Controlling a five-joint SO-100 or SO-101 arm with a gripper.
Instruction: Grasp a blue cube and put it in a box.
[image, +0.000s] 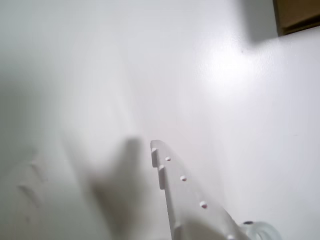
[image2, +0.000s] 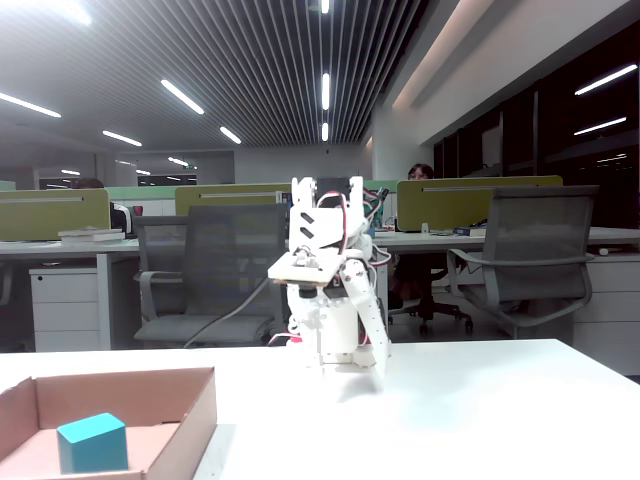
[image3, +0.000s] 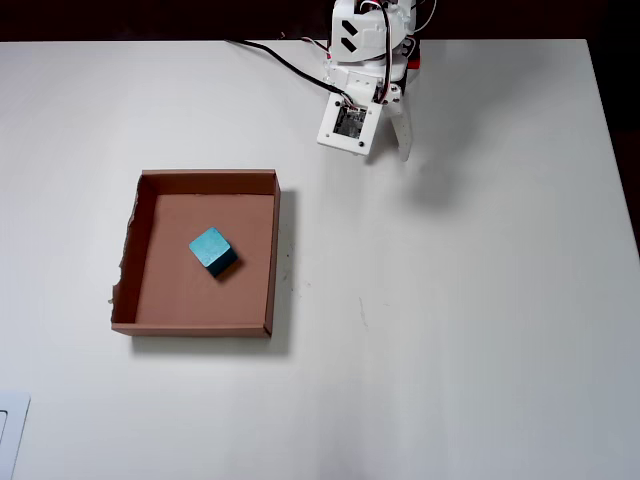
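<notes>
**A:** Where is the blue cube right now?

**B:** The blue cube (image3: 212, 250) sits inside the box (image3: 272, 250), near the middle of its brown floor, turned a little askew to the walls. Nothing touches it. The box lies on the white table (image3: 470, 330), left of centre in the overhead view.

**A:** And the arm?

**B:** The arm is folded back near its base at the table's far edge, well apart from the box. The gripper (image3: 392, 150) points down at bare table and holds nothing. Its fingers are close together but slightly parted.

**A:** So which step is this?

**B:** Judging from how things lie, the placing is done: cube in the box, arm tucked away. I'd say nothing remains but to rest. If another grasp were wanted, the arm would need to reach left over the near wall and come down onto the cube from above.

**A:** What does each camera add?

**B:** The overhead view gives the full layout, and shows a torn left box wall. The fixed view, low at table level, shows the cube's (image2: 92, 443) height against the low walls and the office behind. The wrist view shows one white finger (image: 182, 192) above blank table and only a corner of the box (image: 297, 15); the cube is out of its sight.
</notes>
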